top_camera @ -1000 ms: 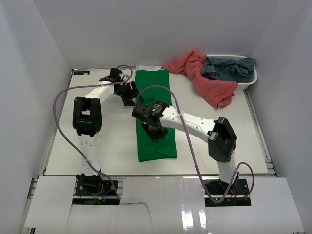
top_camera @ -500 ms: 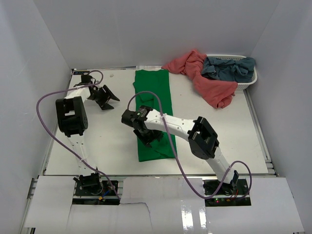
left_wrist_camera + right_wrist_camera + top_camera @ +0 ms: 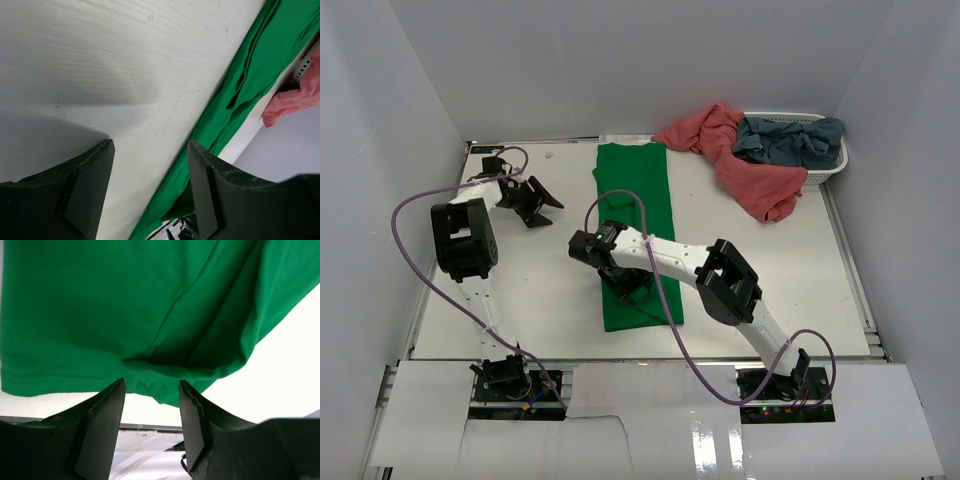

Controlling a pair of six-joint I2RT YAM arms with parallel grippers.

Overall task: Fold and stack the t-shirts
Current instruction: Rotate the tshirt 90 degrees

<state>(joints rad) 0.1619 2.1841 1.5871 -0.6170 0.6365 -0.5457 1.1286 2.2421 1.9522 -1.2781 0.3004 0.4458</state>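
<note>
You have three t-shirts in view, one basket and two grippers.

Nearest you, the right gripper [image 3: 625,282] sits low over the near end of the green t-shirt [image 3: 645,195]. That shirt is folded into a long narrow strip and lies flat on the white table [image 3: 540,290], running from near to far down the middle. In the right wrist view the right gripper [image 3: 151,385] has its jaws parted to a moderate gap. The hem of the green t-shirt [image 3: 125,305] lies just past the fingertips, with a fold ridge running toward the gap. No cloth is pinched between the fingers – they grip nothing.

Further back and to the left, the left gripper [image 3: 535,197] is well apart from the green strip. Its wrist view shows the left gripper [image 3: 150,145] with its jaws spread wide over bare table [image 3: 100,60], holding nothing. The green t-shirt [image 3: 240,90] runs along the right of that picture, with a corner of the pink one [image 3: 295,100] beyond it.

At the far right, the salmon-pink t-shirt [image 3: 750,170] is crumpled and spills from the white slatted basket [image 3: 837,160] onto the table, with one end just beside the far corner of the green strip. The grey-blue t-shirt [image 3: 790,140] is bunched in the basket, touching the pink one – neither is folded.
</note>
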